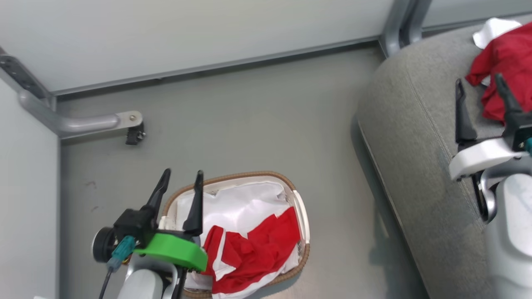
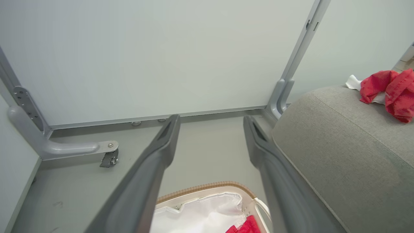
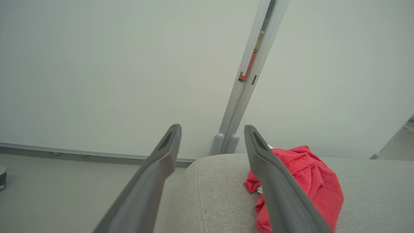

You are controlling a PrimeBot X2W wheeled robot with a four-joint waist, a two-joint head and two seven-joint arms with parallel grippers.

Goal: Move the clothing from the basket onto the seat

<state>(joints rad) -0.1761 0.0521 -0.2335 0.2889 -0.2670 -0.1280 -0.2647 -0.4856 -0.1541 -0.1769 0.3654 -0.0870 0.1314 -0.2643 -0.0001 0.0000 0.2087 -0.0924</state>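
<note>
Clothing (image 1: pixel 253 249) lying in basket (image 1: pixel 249 175), more lying on seat (image 1: pixel 415 145); left claw (image 1: pixel 183 171) and right claw (image 1: pixel 478 79) both hanging spread, empty.

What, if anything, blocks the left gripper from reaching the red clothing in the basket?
Probably nothing; likely reachable. The left gripper hangs open above the left edge of the basket, and the red clothing lies uncovered on the white liner just to its right, with nothing between them.
</note>
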